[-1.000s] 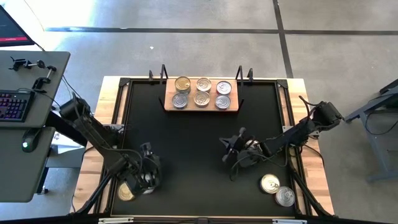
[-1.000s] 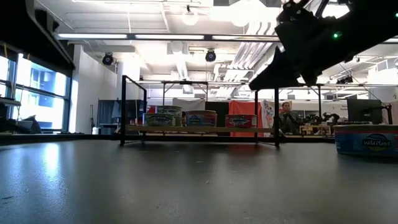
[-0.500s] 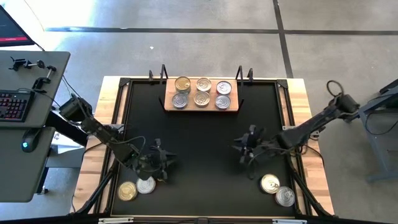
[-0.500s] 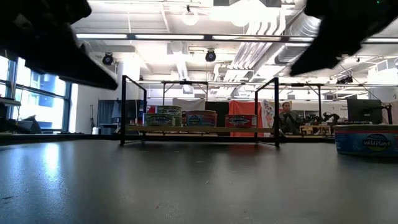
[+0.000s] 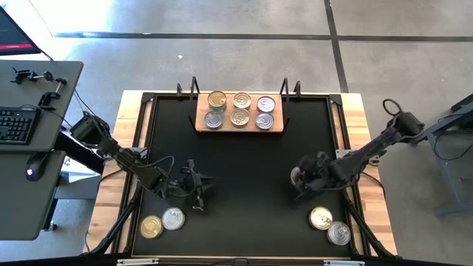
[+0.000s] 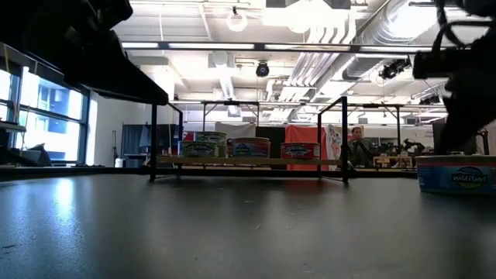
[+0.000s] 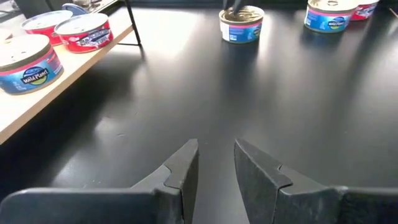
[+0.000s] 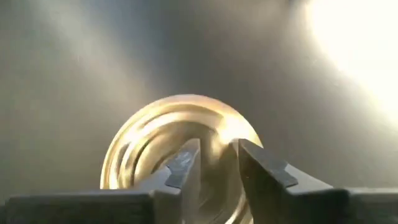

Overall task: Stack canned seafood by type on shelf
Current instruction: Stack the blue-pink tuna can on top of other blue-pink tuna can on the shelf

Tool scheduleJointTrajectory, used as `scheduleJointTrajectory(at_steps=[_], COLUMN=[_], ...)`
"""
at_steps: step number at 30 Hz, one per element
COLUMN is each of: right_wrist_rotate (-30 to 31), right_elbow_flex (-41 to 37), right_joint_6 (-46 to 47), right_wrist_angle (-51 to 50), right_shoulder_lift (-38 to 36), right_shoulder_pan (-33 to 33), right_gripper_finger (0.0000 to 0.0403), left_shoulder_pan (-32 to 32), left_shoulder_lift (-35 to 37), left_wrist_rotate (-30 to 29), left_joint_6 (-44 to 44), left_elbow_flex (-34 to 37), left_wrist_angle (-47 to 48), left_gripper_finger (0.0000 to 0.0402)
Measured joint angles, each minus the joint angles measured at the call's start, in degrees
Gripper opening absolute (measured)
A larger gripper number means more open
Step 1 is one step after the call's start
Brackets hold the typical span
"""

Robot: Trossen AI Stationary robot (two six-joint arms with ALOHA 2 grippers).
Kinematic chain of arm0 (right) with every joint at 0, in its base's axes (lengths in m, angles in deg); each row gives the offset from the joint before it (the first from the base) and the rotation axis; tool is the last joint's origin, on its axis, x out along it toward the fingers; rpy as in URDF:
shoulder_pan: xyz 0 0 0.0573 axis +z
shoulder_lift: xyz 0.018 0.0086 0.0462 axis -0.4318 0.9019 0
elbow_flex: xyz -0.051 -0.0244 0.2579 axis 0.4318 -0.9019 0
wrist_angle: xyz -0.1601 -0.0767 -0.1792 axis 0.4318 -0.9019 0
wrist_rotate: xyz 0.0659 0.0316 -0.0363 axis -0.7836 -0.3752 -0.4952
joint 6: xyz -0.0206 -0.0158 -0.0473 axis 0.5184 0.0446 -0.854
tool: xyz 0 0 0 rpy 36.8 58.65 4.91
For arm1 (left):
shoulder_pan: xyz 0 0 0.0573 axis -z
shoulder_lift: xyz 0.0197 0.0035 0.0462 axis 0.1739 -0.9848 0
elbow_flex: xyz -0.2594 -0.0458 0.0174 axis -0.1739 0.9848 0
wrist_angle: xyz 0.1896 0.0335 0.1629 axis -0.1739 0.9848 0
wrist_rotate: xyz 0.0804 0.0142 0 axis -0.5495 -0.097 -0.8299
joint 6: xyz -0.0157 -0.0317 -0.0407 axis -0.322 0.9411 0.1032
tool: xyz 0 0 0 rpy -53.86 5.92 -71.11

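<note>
The wooden shelf (image 5: pixel 239 123) stands at the table's far edge and carries six tins (image 5: pixel 241 109); the left wrist view shows its board (image 7: pixel 74 70) with blue- and red-labelled tins. Two tins (image 5: pixel 162 222) sit near the near-left corner and two more (image 5: pixel 329 225) near the near-right corner. A gold-lidded tin (image 8: pixel 180 146) rests right of centre. My right gripper (image 8: pixel 219 155), narrowly open, hovers over its lid, fingers pointing down. My left gripper (image 7: pixel 216 152), also narrowly open, hangs over bare tabletop left of centre (image 5: pixel 196 189), touching nothing. My right gripper comes from above, pointing down, over the gold lid (image 8: pixel 211 127) of the tin that stands on the table. Its own fingers hide the spot below them, so I cannot tell whether they touch the lid.
Thin black uprights (image 6: pixel 153 136) rise at the shelf's ends. The black tabletop (image 5: pixel 236 162) between the arms and the shelf is bare. A blue-labelled tin (image 6: pixel 456 173) stands at the right in the low view. A person sits far off in the room (image 6: pixel 356 146).
My left gripper has moved from over the near-left tins up and toward the table's centre, leaving the silver-lidded tin uncovered beside the gold one. My right gripper has moved toward the table's right edge and now stands over the gold-lidded tin.
</note>
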Motion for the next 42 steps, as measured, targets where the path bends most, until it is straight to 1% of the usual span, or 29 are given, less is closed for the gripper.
scheduleJointTrajectory(at_steps=[1,3,6,10,13,17,18,20,23,26,28,30,32,35,39,42], right_wrist_rotate=[-1.2,-1.7,-1.3,-3.0,-4.3,-2.6,-2.6,-3.1,-3.3,-3.2,-3.1,-3.1,-3.4,-4.0,-2.6,-1.3], right_elbow_flex=[0.0,0.2,0.4,0.1,0.0,1.3,2.2,4.2,7.0,8.3,8.5,8.6,8.6,8.6,8.0,8.0], right_joint_6=[-1.8,-6.1,-12.7,-23.0,-29.0,-35.5,-37.6,-42.5,-47.4,-50.2,-51.0,-51.4,-51.4,-51.4,-51.2,-50.9], right_wrist_angle=[1.4,5.7,16.6,36.4,55.0,78.4,83.0,88.4,87.5,82.5,77.9,72.2,65.6,57.6,55.7,55.7], right_shoulder_lift=[1.2,3.8,7.9,13.0,18.2,27.5,29.6,32.8,33.9,32.0,29.2,25.8,22.5,18.5,16.9,17.5], right_shoulder_pan=[-0.3,-1.0,-2.4,-6.1,-10.1,-14.8,-15.6,-16.5,-16.9,-16.8,-16.1,-15.0,-13.6,-11.4,-8.8,-7.8], right_gripper_finger=[0.0091,0.0076,0.0053,0.0022,0.0005,0.0004,0.0005,0.0006,0.0006,0.0006,0.0006,0.0006,0.0006,0.0006,0.0006,0.0007], left_shoulder_pan=[0.0,0.1,0.2,0.2,0.2,0.2,0.2,0.2,0.2,-0.1,-0.8,-2.3,-4.1,-7.5,-11.7,-14.1], left_shoulder_lift=[0.0,0.0,0.0,0.0,0.0,0.0,0.0,0.0,0.0,0.0,-0.6,-2.0,-4.0,-7.9,-12.6,-15.1], left_wrist_rotate=[0.0,0.0,0.0,0.0,0.0,0.0,0.0,0.0,0.4,2.7,6.8,13.6,19.0,23.3,30.9,35.6], left_joint_6=[0.0,0.0,0.0,0.1,0.1,0.1,0.1,0.1,0.0,-1.4,-2.5,-6.2,-10.5,-17.0,-27.0,-33.3], left_elbow_flex=[0.0,0.0,0.0,0.0,0.0,0.0,0.0,0.0,0.0,0.0,0.0,0.0,0.0,-1.2,-5.8,-9.5], left_wrist_angle=[0.0,0.0,-0.1,-0.4,-0.7,-0.8,-0.8,-0.8,-0.8,-1.4,-3.7,-7.6,-11.2,-15.6,-16.0,-12.6], left_gripper_finger=[0.0094,0.0094,0.0094,0.0094,0.0094,0.0094,0.0094,0.0094,0.0094,0.0094,0.0094,0.0094,0.0094,0.0094,0.0104,0.0115])
